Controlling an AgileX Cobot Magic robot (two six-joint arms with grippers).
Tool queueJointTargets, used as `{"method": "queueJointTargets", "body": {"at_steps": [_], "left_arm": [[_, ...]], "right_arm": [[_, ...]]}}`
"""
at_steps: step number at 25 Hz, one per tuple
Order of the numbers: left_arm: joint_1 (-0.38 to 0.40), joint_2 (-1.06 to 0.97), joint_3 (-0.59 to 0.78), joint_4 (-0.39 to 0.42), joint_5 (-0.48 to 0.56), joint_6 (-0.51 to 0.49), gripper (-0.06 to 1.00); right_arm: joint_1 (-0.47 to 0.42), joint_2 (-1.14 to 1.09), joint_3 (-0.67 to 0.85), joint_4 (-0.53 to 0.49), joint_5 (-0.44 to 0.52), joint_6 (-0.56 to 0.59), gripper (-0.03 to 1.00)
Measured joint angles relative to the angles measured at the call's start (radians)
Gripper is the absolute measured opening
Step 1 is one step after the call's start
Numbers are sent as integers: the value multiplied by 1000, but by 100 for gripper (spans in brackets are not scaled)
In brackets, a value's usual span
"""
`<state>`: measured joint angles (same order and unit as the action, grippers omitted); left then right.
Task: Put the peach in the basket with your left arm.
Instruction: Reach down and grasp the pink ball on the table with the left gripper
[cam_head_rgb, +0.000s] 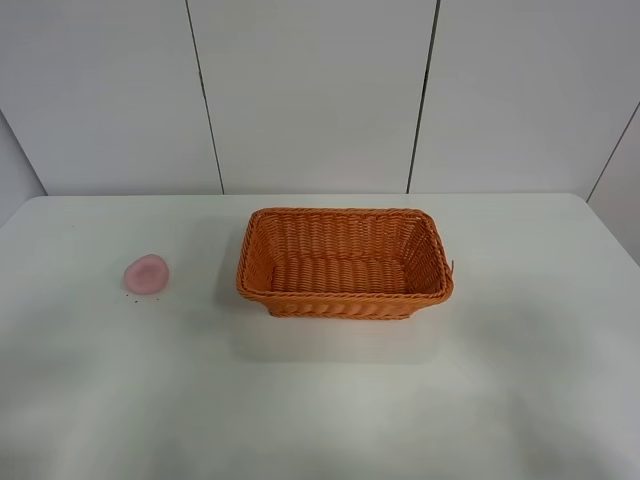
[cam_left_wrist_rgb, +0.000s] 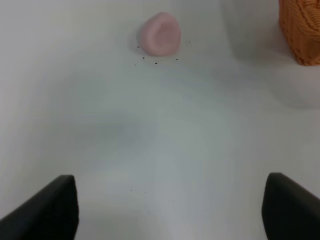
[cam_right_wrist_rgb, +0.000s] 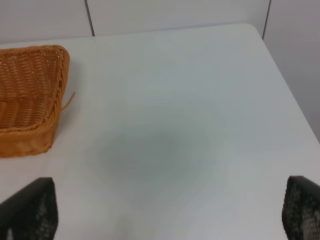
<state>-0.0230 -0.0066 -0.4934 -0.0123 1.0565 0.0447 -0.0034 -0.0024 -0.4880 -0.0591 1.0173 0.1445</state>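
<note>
The pale pink peach (cam_head_rgb: 147, 274) lies on the white table at the left, well apart from the orange wicker basket (cam_head_rgb: 345, 262), which stands empty at the middle. In the left wrist view the peach (cam_left_wrist_rgb: 159, 34) lies ahead of my left gripper (cam_left_wrist_rgb: 170, 212), whose two dark fingertips (cam_left_wrist_rgb: 47, 210) stand wide apart with nothing between them; a corner of the basket (cam_left_wrist_rgb: 301, 30) shows beside it. My right gripper (cam_right_wrist_rgb: 165, 215) is open and empty over bare table, with the basket's end (cam_right_wrist_rgb: 30, 95) off to one side. Neither arm shows in the exterior high view.
Tiny dark specks (cam_left_wrist_rgb: 156, 63) lie on the table around the peach. The white table (cam_head_rgb: 320, 400) runs to a back edge against a white panelled wall (cam_head_rgb: 320, 90). Its right edge (cam_right_wrist_rgb: 290, 95) shows in the right wrist view.
</note>
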Motion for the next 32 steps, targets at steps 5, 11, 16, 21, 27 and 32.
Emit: {"method": "queueJointTargets", "body": {"at_steps": [5, 11, 16, 21, 27, 32], "left_arm": [[0, 0, 0, 0, 0, 0, 85], [0, 0, 0, 0, 0, 0, 85], [0, 4, -15, -2, -18, 26, 85], [0, 201, -98, -6, -78, 34, 85], [0, 677, -274, -7, -140, 36, 85], [0, 1131, -460, -7, -194, 54, 85]], "right_arm": [[0, 0, 0, 0, 0, 0, 69], [0, 0, 0, 0, 0, 0, 69], [0, 0, 0, 0, 0, 0, 69], [0, 0, 0, 0, 0, 0, 69], [0, 0, 0, 0, 0, 0, 69], [0, 0, 0, 0, 0, 0, 69]]}}
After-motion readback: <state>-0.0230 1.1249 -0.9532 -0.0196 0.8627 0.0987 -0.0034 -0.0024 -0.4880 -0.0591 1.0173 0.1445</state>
